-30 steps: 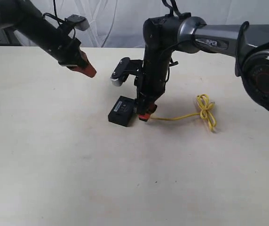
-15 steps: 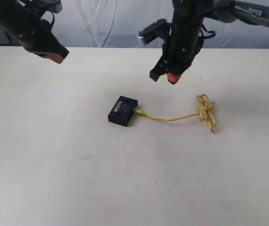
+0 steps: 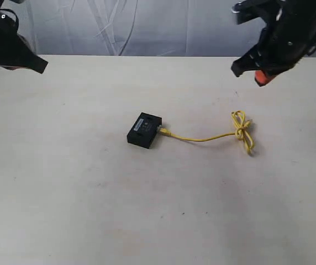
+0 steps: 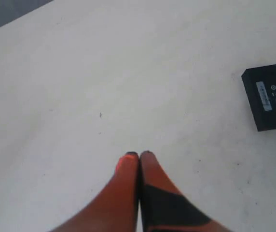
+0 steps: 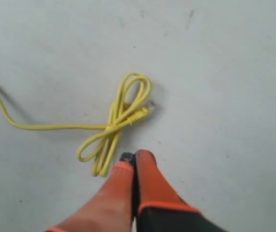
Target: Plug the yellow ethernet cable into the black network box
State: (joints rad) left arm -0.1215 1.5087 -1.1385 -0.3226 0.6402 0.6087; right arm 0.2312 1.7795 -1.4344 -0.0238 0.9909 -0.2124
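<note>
Nearest the exterior camera the desk (image 3: 91,210) is bare. Farther in, near its middle, lies the box (image 3: 145,131), flat, label up. The cable (image 3: 202,138) meets the box's side that faces the right arm. From there it runs in a shallow sag across the desk to its tied bundle, well off to the right. Its long axis therefore lies roughly side to side, with the box at the left end. The plug looks seated in the port, though it is too small to tell how deep it sits. The spare plug rests loose on the desk beside the bundle's loops, as the right wrist view shows.

Farthest back, both arms hang above the desk's rear edge, well apart from both things. The right tool (image 5: 134,155) has its fingers pressed together on nothing. It is above and just behind the bundle, so the box lies leftward and forward of it, along the cable's line. The left tool (image 4: 139,155) is likewise pressed together and empty, high over the far left corner, with the box well off to its right.

The plugging appears done. Should the plug need a firmer push, the right arm is the nearer one, and the push would go leftward along the cable's axis into the box.
</note>
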